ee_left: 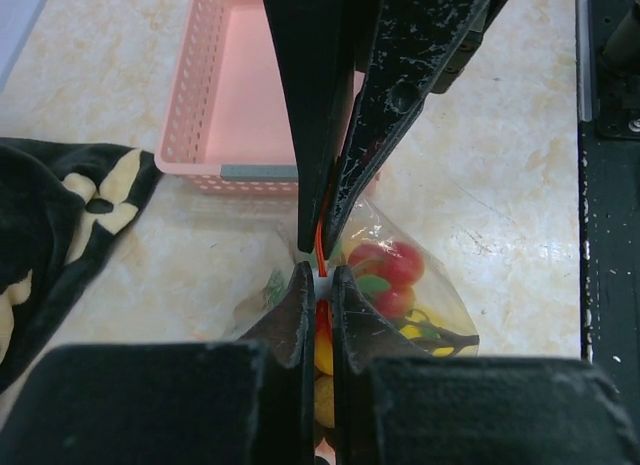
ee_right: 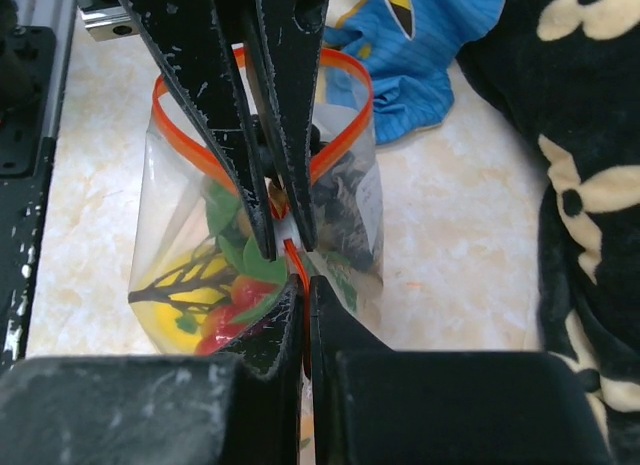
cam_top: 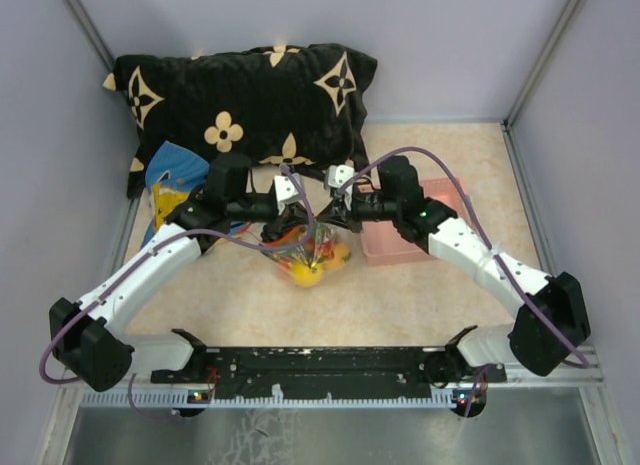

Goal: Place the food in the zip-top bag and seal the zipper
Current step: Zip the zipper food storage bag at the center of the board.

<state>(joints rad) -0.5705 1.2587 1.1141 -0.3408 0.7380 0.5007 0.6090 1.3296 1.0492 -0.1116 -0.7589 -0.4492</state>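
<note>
The clear zip-top bag (cam_top: 312, 253) hangs between my two grippers above the table, with the food (cam_top: 306, 273) inside: a yellow lemon, red fruits and green bits. My left gripper (cam_top: 305, 221) is shut on the white slider of the orange-red zipper (ee_left: 321, 257). My right gripper (cam_top: 330, 219) faces it, tip to tip, shut on the zipper strip (ee_right: 292, 252). In the right wrist view the bag mouth beyond the left gripper's fingers (ee_right: 285, 135) still gapes in an orange loop. The food also shows through the bag in the left wrist view (ee_left: 390, 265) and the right wrist view (ee_right: 235, 300).
A pink basket (cam_top: 400, 240) stands just right of the bag. A blue cartoon-print cloth (cam_top: 170, 185) lies at the left. A black cushion with tan flowers (cam_top: 250, 100) fills the back. Grey walls close in both sides.
</note>
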